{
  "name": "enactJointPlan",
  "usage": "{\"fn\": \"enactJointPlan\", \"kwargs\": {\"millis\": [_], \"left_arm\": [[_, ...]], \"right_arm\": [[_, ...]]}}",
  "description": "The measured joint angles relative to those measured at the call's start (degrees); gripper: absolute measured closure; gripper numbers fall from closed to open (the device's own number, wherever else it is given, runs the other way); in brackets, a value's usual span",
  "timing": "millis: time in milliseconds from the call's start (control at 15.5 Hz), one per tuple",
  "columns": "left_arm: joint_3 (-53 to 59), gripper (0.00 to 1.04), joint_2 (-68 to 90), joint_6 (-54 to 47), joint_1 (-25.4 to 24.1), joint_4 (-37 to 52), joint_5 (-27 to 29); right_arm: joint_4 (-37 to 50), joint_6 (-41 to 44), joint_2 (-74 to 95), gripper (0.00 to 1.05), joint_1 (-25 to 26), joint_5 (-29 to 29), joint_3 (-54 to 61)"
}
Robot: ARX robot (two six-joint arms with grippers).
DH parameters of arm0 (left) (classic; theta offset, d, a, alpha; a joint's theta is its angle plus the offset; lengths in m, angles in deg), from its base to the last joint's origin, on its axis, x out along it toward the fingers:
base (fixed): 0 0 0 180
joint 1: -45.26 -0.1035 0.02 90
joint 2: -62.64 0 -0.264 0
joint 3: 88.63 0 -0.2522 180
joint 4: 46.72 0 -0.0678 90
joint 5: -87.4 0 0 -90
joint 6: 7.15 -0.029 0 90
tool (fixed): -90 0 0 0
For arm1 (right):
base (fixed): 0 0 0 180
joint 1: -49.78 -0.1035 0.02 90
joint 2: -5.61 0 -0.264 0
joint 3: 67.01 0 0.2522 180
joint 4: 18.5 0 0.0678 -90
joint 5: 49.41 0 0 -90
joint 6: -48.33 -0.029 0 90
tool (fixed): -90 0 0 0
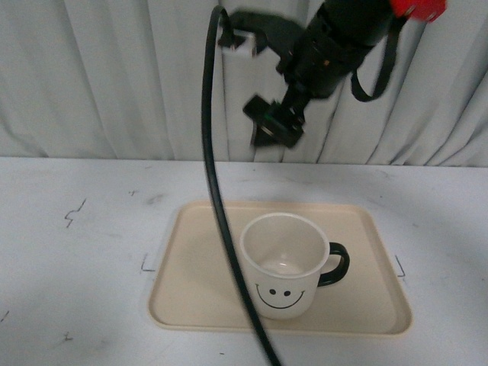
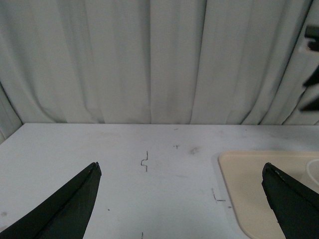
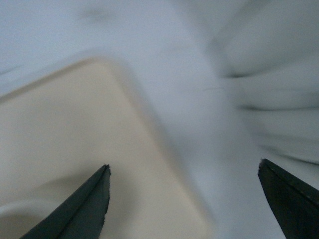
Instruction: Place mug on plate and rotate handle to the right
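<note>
Cream mug (image 1: 284,267) sits on plate (image 1: 191,267), below the seemingly open right end effector (image 3: 184,164).

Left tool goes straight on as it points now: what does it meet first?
Probably the white curtain, behind the table; nothing stands between the open left tool and it. Depth is unclear.

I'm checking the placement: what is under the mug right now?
The mug stands upright on the beige plate, which lies on the white table. The patch beneath its base is covered and cannot be seen.
</note>
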Motion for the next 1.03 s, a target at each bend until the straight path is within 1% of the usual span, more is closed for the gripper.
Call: {"fn": "enactJointPlan", "kwargs": {"millis": [64, 129, 193, 258, 386, 451, 579, 773, 966, 1030], "left_arm": [[0.0, 0.07, 0.0, 0.0, 0.0, 0.0, 0.0], [0.0, 0.07, 0.0, 0.0, 0.0, -0.1, 0.1], [0.0, 0.07, 0.0, 0.0, 0.0, 0.0, 0.2], [0.0, 0.07, 0.0, 0.0, 0.0, 0.0, 0.1], [0.0, 0.07, 0.0, 0.0, 0.0, 0.0, 0.1], [0.0, 0.07, 0.0, 0.0, 0.0, 0.0, 0.0], [0.0, 0.07, 0.0, 0.0, 0.0, 0.0, 0.0], [0.0, 0.07, 0.0, 0.0, 0.0, 0.0, 0.1], [0.0, 0.07, 0.0, 0.0, 0.0, 0.0, 0.0], [0.0, 0.07, 0.0, 0.0, 0.0, 0.0, 0.1]], "right_arm": [[18.1, -7.3, -6.0, 0.26, 0.1, -8.8, 12.3], [39.7, -18.9, -13.0, 0.39, 0.9, -18.3, 28.6], [55.8, -26.1, -17.4, 0.5, 3.1, -21.4, 40.0], [66.6, -30.1, -20.7, 0.59, 5.0, -21.3, 48.4], [80.6, -33.7, -25.9, 0.75, 8.0, -20.7, 60.8], [86.2, -35.0, -29.2, 0.86, 8.8, -19.6, 67.0], [89.6, -35.8, -34.0, 1.02, 9.1, -16.9, 74.1], [90.1, -36.3, -40.9, 1.03, 12.2, -14.8, 83.8], [90.2, -36.4, -47.0, 1.03, 13.7, -13.4, 89.3], [94.2, -36.4, -47.1, 1.03, 14.1, -12.4, 91.4]]}}
